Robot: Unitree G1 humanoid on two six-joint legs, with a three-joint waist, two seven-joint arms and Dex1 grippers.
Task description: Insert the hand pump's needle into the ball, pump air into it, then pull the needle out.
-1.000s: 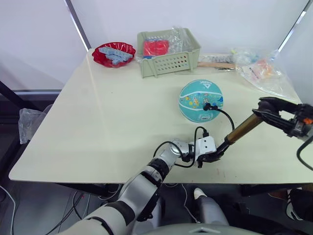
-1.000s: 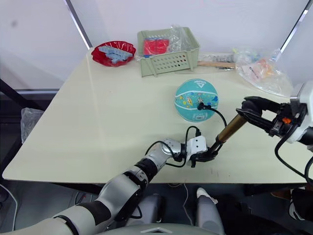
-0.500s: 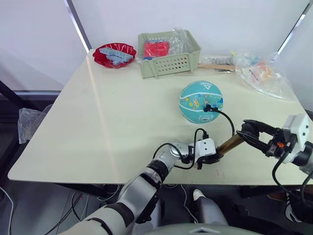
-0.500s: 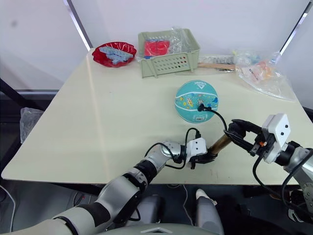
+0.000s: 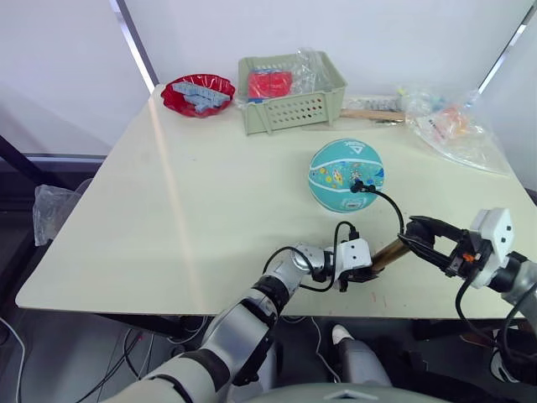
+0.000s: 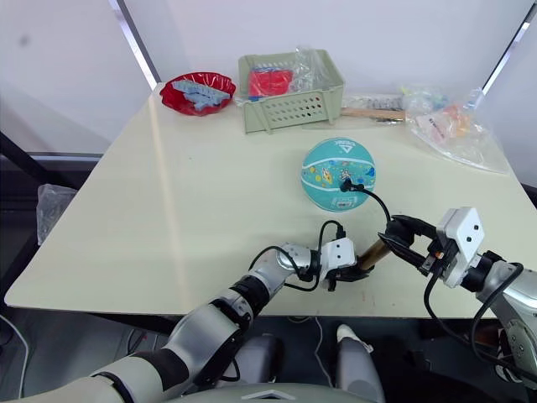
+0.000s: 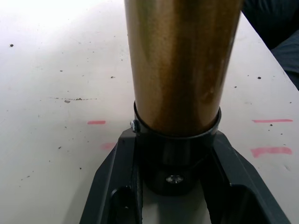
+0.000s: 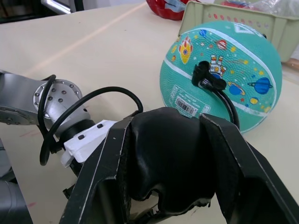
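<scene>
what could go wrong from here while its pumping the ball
The ball rests loose on the table, held only through the hose plugged into its valve; a hard stroke might tug the hose, roll the ball or work the needle out.
The left gripper clamps just the base cap of the hand pump, so the cylinder may pivot or slip as the right gripper drives the handle.
The pump sits near the table's front edge.

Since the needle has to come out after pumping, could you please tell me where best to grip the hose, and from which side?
Probably at the black fitting where the hose enters the ball: it is the one stiff, stubby part, while the rest curves slackly. Come from the robot's near-right side, where the fitting faces, and pull straight out. Both end effectors, left and right, are occupied on the pump.
</scene>
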